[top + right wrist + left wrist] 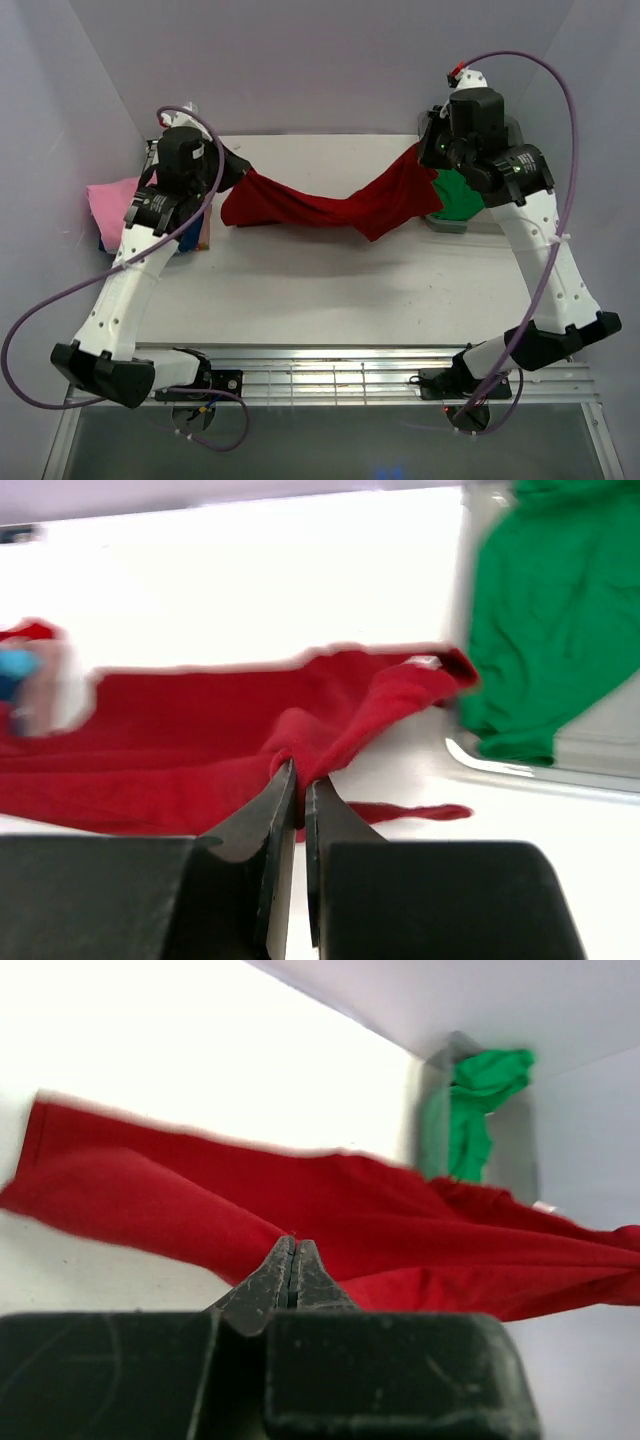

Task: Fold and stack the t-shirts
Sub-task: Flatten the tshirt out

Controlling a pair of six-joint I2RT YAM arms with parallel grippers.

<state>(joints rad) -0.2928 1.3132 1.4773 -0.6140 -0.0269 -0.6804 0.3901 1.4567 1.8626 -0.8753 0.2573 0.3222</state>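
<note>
Two ends of the red t-shirt point(330, 205) are pinched: one by the left tool point(292, 1245), one by the right tool point(300, 772). It is held stretched between them over the surface point(300, 290), sagging mid-span. The green t-shirt point(462, 195) is seen in the tub point(447, 226), far right.

A robotics lab test cell: a bare white table point(330, 290) boxed in by plain pale walls point(300, 60), a white left arm point(125, 295) and right arm point(545, 260) bolted to an aluminium rail point(340, 378), purple cables point(576, 140) looping loose
</note>
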